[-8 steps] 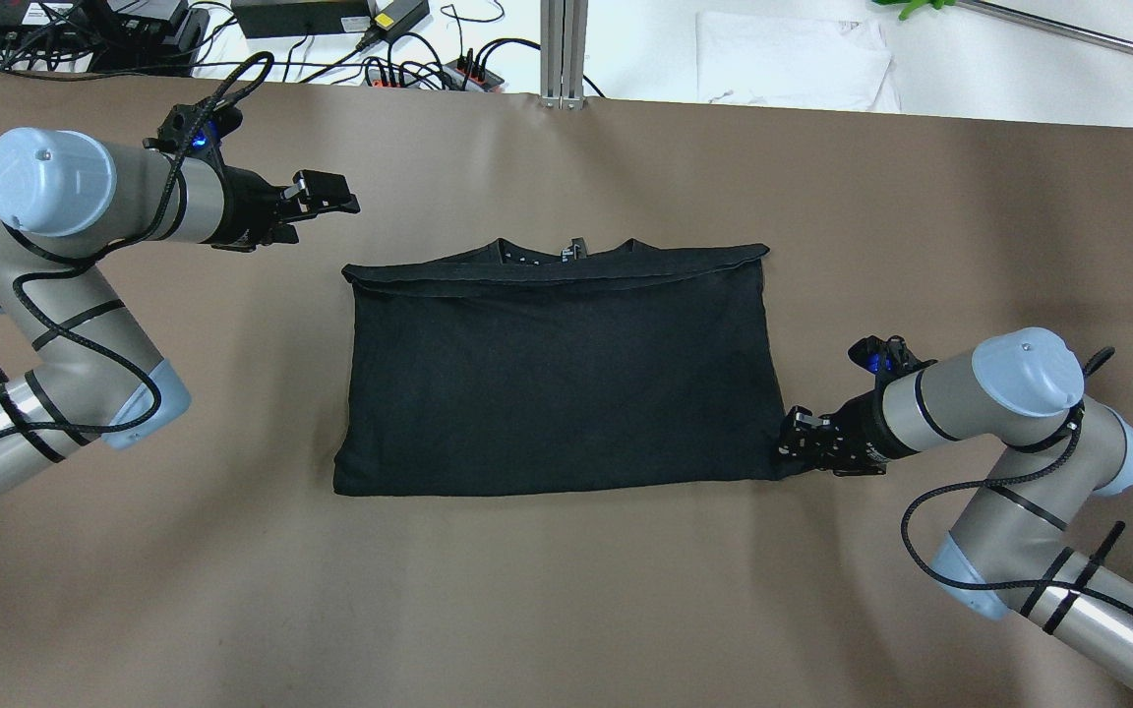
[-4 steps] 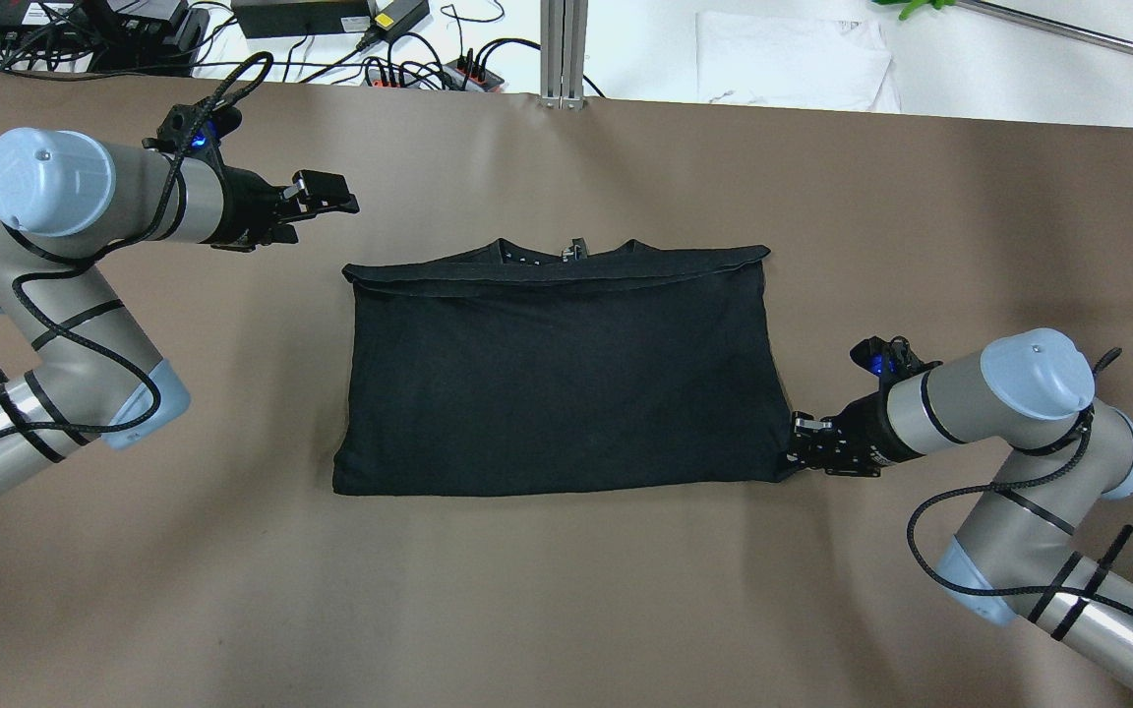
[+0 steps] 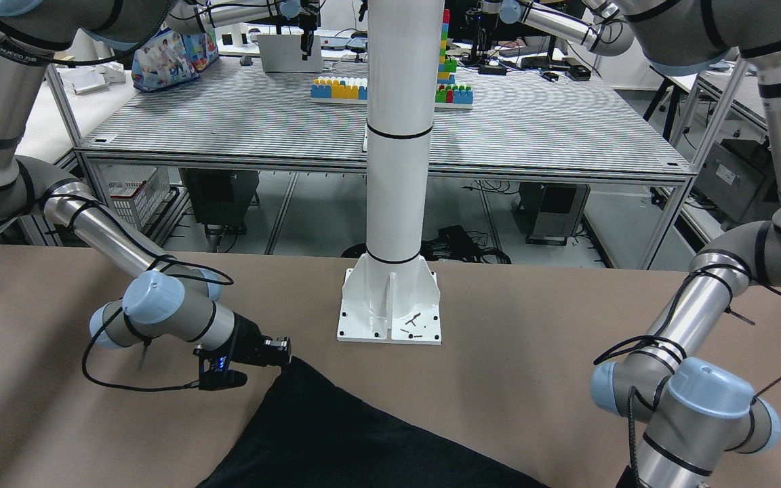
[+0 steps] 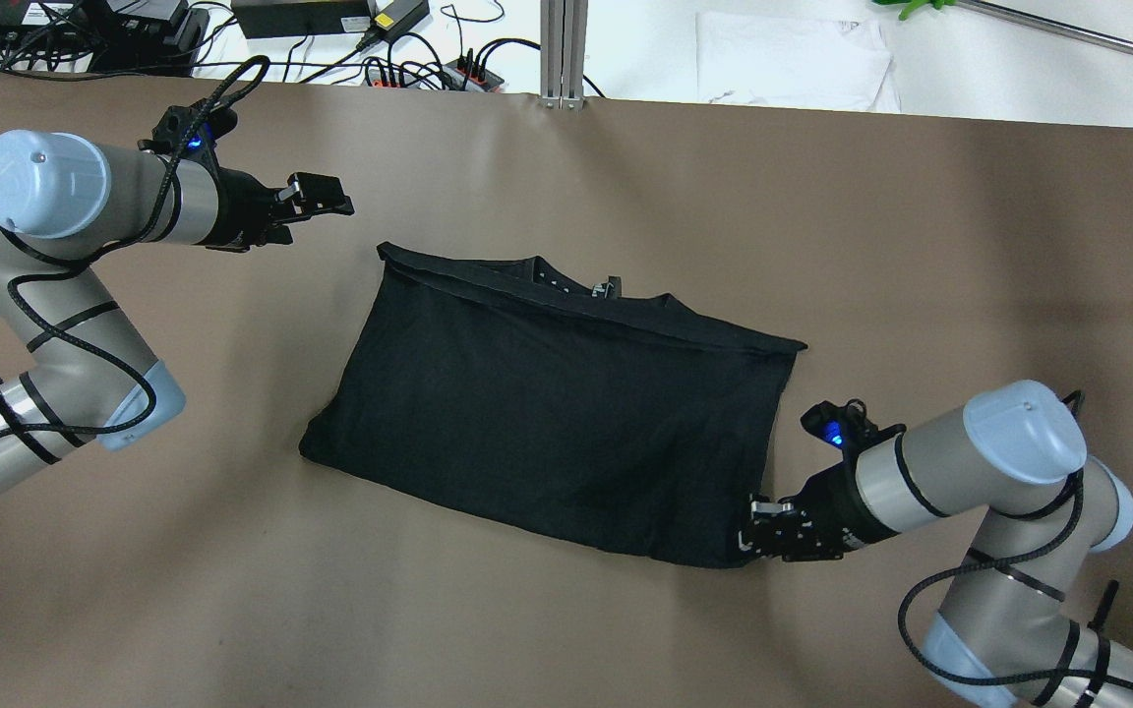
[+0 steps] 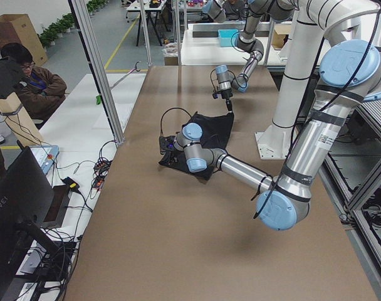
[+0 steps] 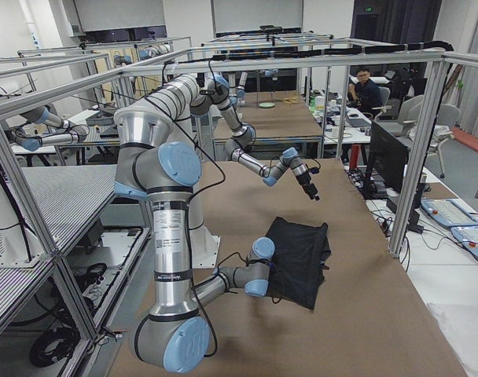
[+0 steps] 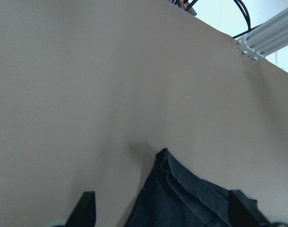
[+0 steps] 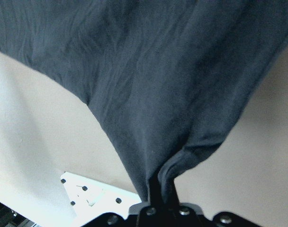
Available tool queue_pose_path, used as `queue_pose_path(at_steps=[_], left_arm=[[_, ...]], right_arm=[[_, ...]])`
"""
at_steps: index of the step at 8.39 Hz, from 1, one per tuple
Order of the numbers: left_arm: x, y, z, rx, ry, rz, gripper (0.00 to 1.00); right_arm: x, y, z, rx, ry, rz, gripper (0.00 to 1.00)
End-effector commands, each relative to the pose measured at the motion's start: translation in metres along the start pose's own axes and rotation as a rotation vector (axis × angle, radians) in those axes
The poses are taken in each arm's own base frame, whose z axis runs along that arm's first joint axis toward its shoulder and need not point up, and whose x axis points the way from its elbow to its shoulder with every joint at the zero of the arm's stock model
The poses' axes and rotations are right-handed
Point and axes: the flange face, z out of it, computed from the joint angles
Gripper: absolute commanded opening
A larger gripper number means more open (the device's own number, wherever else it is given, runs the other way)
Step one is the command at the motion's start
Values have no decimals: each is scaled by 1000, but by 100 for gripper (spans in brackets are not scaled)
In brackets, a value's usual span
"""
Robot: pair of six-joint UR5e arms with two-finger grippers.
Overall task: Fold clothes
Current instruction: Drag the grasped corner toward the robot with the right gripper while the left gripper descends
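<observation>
Grip: right hand (image 4: 756, 526) clenched on black soft-fabric garment (image 4: 547, 393) corner; left hand (image 4: 330, 197) released. Risk: thin pinch slips, folded layers shear.

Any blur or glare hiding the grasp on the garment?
Right wrist view: sharp, garment clearly pinched in the right gripper; table washed pale at left. Overhead view: even light, soft shadows. Left wrist view: slightly soft, no glare.
</observation>
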Motion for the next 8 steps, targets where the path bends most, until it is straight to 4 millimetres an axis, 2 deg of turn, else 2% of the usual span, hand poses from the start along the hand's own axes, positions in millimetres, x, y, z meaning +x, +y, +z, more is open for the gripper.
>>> queue_pose_path(at_steps=[1, 2, 3, 5, 6, 8], left_arm=[[-10, 1, 0, 5, -10, -2, 100], [-10, 1, 0, 9, -10, -2, 100], [-11, 1, 0, 9, -12, -2, 100], [-9, 3, -1, 2, -6, -2, 100], [0, 11, -10, -16, 16, 5, 100], [-21, 54, -31, -76, 22, 2, 100]], right_arm=[[-38, 77, 27, -107, -56, -48, 0], [-41, 87, 34, -116, -58, -55, 15], [-41, 87, 36, -98, -61, -57, 92], [-40, 75, 32, -17, -69, -61, 95], [-43, 58, 23, 48, -72, -53, 95], [-33, 5, -10, 210, -30, 7, 95]])
